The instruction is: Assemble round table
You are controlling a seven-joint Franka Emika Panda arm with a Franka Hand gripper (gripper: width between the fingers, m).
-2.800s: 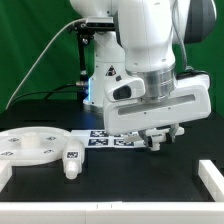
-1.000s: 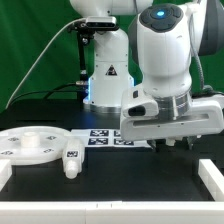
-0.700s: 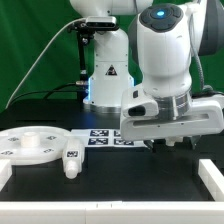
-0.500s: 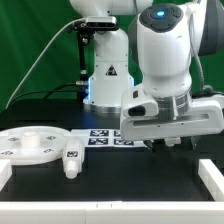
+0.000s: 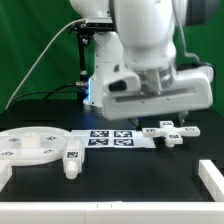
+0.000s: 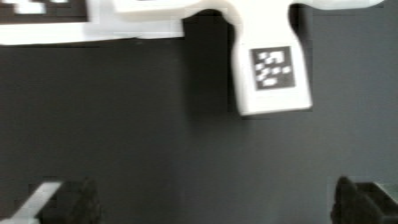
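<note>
I raised the gripper (image 6: 212, 202) off the foot (image 5: 172, 134); jaws wide, empty. Foot seemingly left beside marker board (image 5: 108, 138), unassembled.

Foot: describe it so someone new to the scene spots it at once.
Find the marker board, the white tagged strip mid-table. Just past its end on the exterior view's right lies the foot. Unlike the big disc and the cylindrical leg, it is small and lobed, with tags on its lobes.
</note>
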